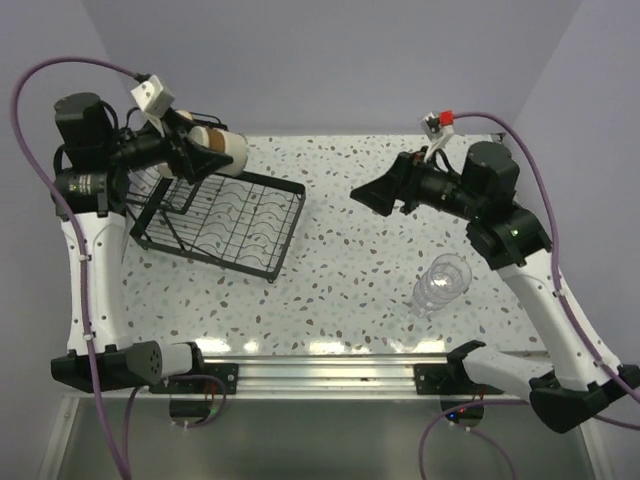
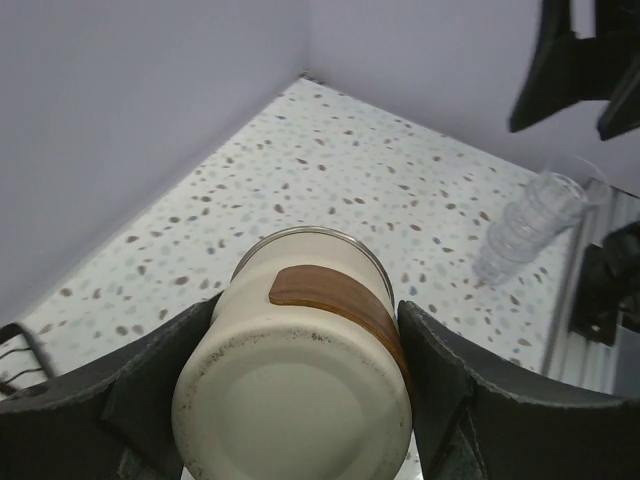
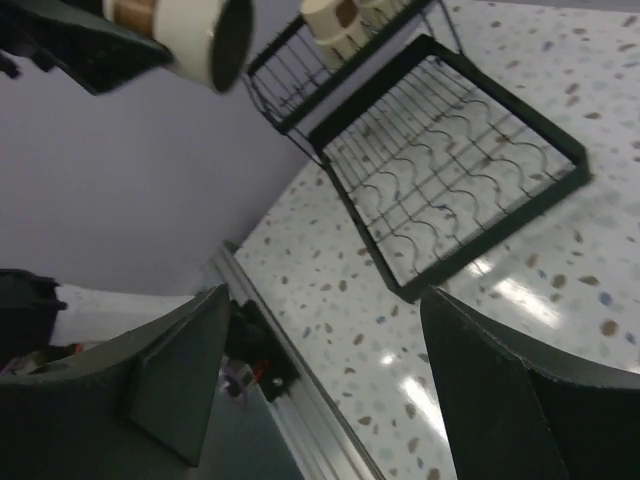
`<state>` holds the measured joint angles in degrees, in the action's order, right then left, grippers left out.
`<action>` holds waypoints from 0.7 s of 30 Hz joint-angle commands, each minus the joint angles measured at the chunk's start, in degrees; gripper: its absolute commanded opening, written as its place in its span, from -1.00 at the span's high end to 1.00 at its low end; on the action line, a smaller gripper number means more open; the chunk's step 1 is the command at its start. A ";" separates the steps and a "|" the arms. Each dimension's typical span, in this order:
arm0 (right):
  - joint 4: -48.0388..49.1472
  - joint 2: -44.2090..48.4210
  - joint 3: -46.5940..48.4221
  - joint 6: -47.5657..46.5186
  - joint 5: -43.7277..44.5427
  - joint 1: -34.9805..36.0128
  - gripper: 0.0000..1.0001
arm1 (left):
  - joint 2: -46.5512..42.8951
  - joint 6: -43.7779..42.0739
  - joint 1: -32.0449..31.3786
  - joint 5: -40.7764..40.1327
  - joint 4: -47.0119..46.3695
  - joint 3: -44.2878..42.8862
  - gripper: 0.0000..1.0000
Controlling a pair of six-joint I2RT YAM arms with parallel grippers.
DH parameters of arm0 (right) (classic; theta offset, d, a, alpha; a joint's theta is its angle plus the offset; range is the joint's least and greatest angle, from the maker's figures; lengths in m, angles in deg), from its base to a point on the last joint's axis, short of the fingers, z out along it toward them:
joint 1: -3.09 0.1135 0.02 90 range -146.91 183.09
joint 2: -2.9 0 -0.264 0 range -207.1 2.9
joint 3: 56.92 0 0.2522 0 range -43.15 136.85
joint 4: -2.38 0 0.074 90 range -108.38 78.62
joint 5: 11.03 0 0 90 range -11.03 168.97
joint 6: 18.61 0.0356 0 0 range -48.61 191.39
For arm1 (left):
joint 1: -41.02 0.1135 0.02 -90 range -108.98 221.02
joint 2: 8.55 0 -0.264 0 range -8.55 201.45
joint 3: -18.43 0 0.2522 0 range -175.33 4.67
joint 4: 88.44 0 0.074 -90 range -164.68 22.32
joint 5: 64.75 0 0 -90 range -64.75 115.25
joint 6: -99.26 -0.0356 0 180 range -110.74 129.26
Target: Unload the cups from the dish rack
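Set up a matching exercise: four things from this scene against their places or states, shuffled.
1. cream cup
2. clear tumbler
3. dish rack
4. right gripper

a. open, empty
b. on the far left of the table
c. clamped in the left gripper
d. on the table by the right arm

Pairs: 1-c, 2-d, 3-b, 4-a.

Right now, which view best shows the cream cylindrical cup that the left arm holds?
Left wrist: the cream cylindrical cup fills the lower middle of the frame, clamped in the left end effector. Top external shows it small; right wrist only its cropped open mouth.
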<state>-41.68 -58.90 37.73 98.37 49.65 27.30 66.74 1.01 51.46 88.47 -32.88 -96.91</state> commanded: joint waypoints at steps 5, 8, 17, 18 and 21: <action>36.09 -12.10 0.86 22.13 -6.53 13.49 -0.44 | -4.71 15.36 -8.06 11.48 -23.08 11.31 1.00; 42.42 -15.71 0.59 28.81 -4.18 16.30 -0.31 | -5.15 15.55 -8.77 12.18 -23.87 12.63 1.00; 46.13 -22.83 2.96 31.12 0.40 22.81 -0.11 | -6.47 18.35 -9.73 14.73 -27.73 15.97 1.00; 45.86 -22.93 2.79 31.03 1.10 22.90 -0.09 | -6.55 18.71 -9.65 15.00 -28.52 16.58 1.00; 47.26 -22.84 1.92 31.38 2.16 22.90 0.02 | -7.26 18.97 -9.73 16.14 -29.06 18.16 1.00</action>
<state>-0.59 -81.74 37.79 128.25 48.41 49.97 61.30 17.33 42.39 100.56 -58.45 -80.10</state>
